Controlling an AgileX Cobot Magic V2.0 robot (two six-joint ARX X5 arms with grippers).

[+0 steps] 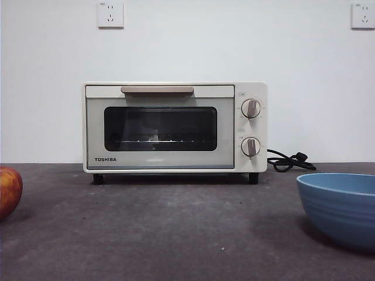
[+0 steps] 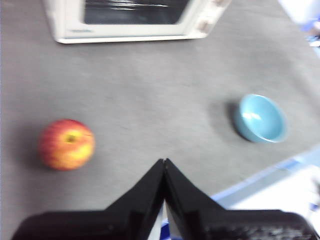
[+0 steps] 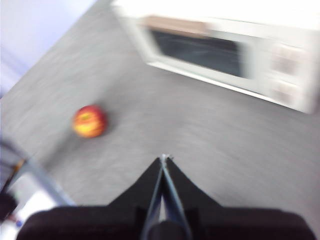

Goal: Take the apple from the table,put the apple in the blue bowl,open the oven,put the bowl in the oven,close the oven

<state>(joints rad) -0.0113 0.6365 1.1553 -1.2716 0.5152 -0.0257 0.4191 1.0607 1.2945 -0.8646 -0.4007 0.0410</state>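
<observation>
Both grippers, left point(image 2: 164, 162) and right point(image 3: 163, 159), hang above the table point(image 1: 176, 234), jaws pressed together, holding nothing; apple point(image 2: 67, 144) and bowl point(image 2: 261, 118) sit well apart.

The oven point(image 1: 175, 127) door reads "TOSHIBA" at lower left.

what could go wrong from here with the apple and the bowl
The apple is round and lies loose on the table, so a grasp from the left gripper, whose jaws are shut now, could nudge it into a roll. The blue bowl sits apart from the apple, so the carry is long and a weak grip might drop it. The oven door is closed, so the bowl cannot go in yet.
</observation>
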